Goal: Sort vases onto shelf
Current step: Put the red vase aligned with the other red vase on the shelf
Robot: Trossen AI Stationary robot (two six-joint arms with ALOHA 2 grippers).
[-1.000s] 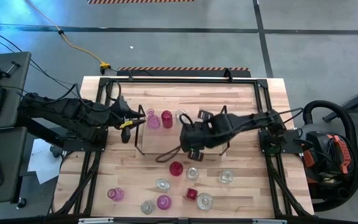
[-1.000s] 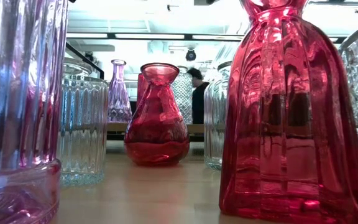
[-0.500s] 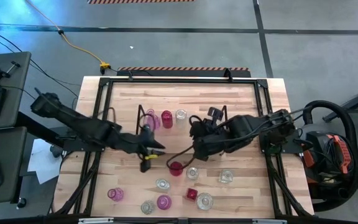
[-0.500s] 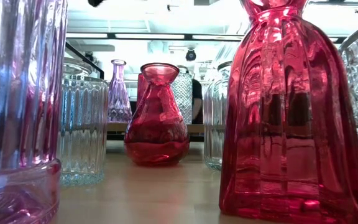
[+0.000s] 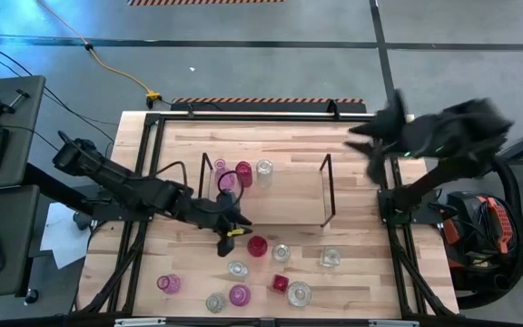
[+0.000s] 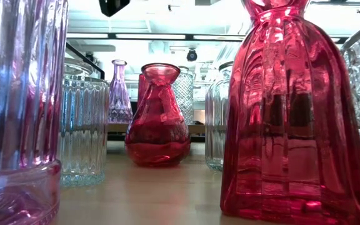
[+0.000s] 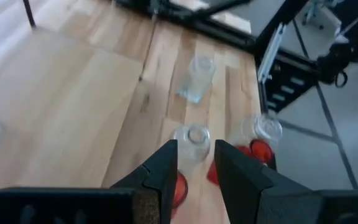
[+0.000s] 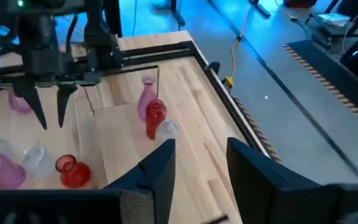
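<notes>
My left gripper hangs well above the light-wood tabletop, just off the near edge of the shelf, the low pale board with thin dark wire frames at its two ends. Its two dark fingers stand a narrow gap apart with nothing between them. Just beyond the tips sits a round-bodied red glass vase; past that a small clear glass vase, then another clear one farther along. Nearer the table's front edge, on the open board beside the gripper, stand more: a pink one, a clear one, a magenta one, a small squarish red one and two more clear ones.

On the shelf, behind the left gripper at the left frame, three vases stand in a row: a pale pink slim-necked one, a red one and a clear one. The rest of the shelf board up to the right frame is bare, giving free room.

My right gripper is lifted well clear, up over the table's far right corner; its fingers are spread with nothing held.

The low camera is crowded by close glass. I can read no labels or writing anywhere.
</notes>
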